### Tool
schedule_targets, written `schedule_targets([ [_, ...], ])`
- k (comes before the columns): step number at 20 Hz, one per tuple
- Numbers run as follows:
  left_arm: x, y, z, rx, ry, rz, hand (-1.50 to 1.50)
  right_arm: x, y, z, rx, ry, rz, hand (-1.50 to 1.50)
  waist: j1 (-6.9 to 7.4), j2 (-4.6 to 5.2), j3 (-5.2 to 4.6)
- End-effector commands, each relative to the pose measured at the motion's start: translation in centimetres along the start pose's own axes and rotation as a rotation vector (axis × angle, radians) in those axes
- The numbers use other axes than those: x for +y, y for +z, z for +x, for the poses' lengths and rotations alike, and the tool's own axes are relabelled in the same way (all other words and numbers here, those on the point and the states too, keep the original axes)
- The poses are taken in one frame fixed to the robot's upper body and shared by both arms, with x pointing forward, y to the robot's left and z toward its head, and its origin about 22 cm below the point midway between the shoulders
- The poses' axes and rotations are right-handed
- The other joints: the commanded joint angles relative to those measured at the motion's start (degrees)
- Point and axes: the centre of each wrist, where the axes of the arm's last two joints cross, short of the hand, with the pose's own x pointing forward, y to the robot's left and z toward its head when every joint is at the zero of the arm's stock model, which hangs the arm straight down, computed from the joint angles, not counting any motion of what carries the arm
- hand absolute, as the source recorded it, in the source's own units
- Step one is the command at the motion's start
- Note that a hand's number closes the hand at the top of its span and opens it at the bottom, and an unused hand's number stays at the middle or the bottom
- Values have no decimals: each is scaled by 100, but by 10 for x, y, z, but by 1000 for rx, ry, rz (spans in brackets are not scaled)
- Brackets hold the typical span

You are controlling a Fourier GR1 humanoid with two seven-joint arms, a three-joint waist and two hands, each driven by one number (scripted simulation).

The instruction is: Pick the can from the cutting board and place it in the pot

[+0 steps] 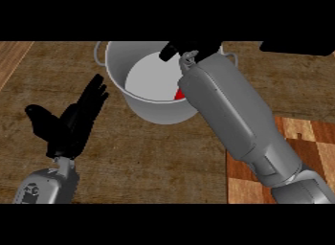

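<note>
Red can in pot | right forearm hides it | right hand grip unclear

- Left hand: all black, slim fingers, separate thicker thumb, matte finish.
- Left forearm: light grey shell, rounded; small dark marking near its lower end; narrow grey wrist piece joins it to the black hand.
- Right forearm: large grey casing, smooth and boxy-rounded, with panel seams and a recessed rectangular section low on its side; darker grey segment at the lower end.
- Right hand: black, mostly cut off by the top edge of the view, beyond a grey wrist link.
</note>
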Motion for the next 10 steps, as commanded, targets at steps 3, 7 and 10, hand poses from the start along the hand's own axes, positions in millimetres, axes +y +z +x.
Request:
schedule_targets([
  [3,2,-5,6,-11,10,13,0,-2,4,12,30,-332,-182,-150,-58,-20,-4],
  [7,10,1,-3,-5,-19,57,0,3,0,4,-18,-439,-335,-150,-227,-67,-3],
  [10,21,0,-4,13,-15,64,0,9,0,-5,6,-495,-389,-150,-380,-127,-3],
])
